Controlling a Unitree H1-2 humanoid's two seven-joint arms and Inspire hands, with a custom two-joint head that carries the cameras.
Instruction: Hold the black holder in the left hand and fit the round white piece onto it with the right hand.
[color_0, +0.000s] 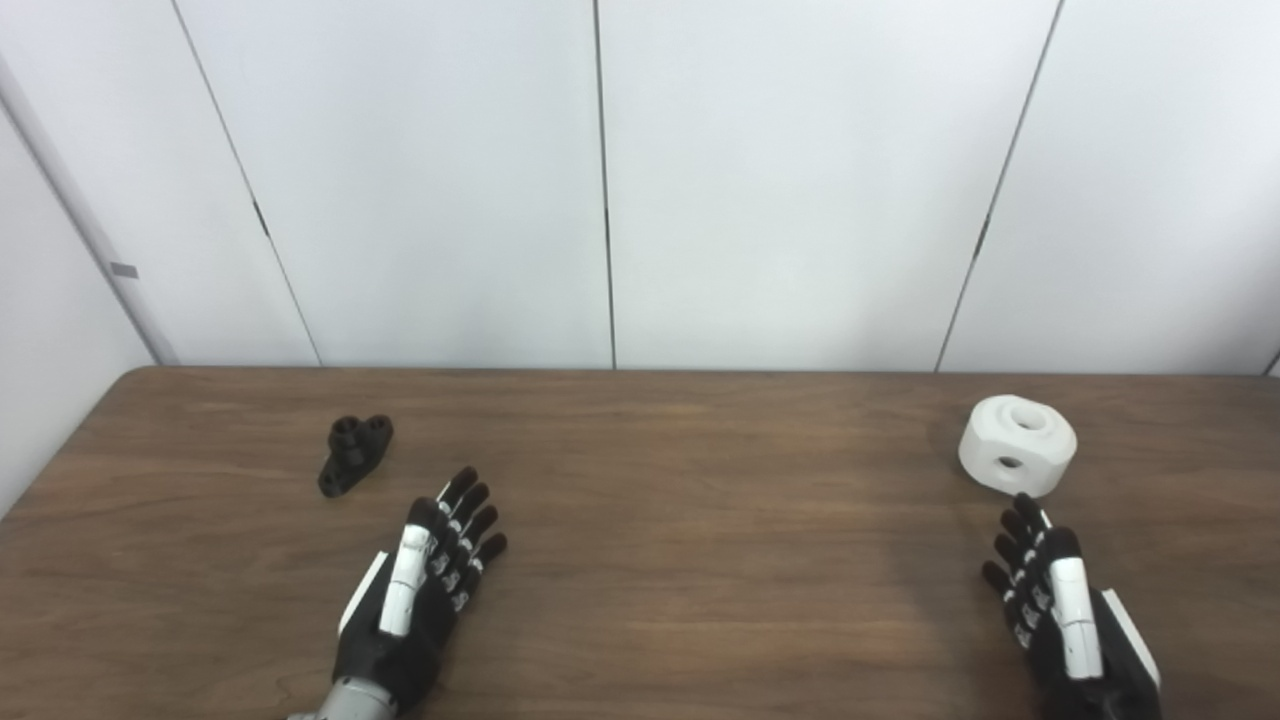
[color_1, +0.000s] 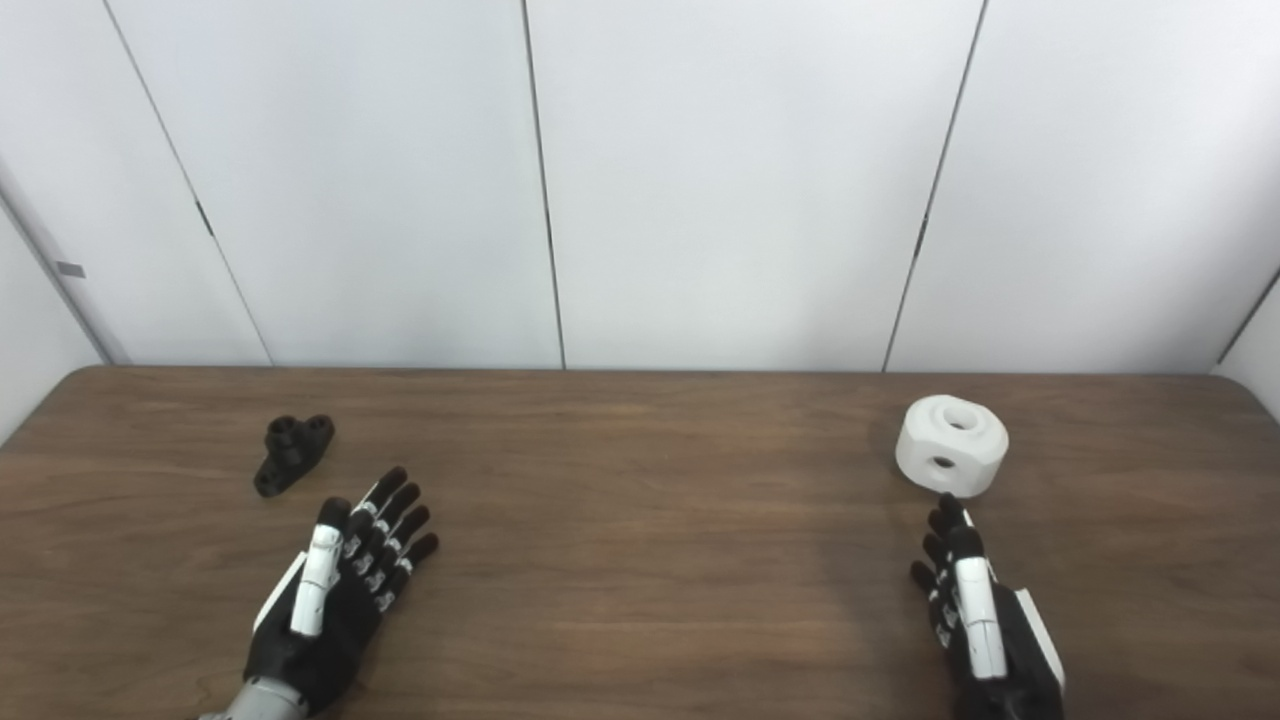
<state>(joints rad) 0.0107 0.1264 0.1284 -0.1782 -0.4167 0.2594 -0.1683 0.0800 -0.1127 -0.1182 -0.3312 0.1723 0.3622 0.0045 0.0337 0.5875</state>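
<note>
A small black holder (color_0: 354, 453) lies on the brown table (color_0: 700, 560) at the left, with short tubes on its top. My left hand (color_0: 425, 590) rests low on the table just right of and nearer than the holder, fingers spread, open and holding nothing. On the right sits the round white piece (color_0: 1017, 445), a thick ring with a hole on top and a smaller hole in its side. My right hand (color_0: 1055, 605) lies open just in front of the white piece, fingertips a short way from it, not touching.
White wall panels (color_0: 600, 180) stand directly behind the table's far edge. The table's left corner is rounded and its right edge shows in the right eye view (color_1: 1255, 400). Bare wood lies between the two hands.
</note>
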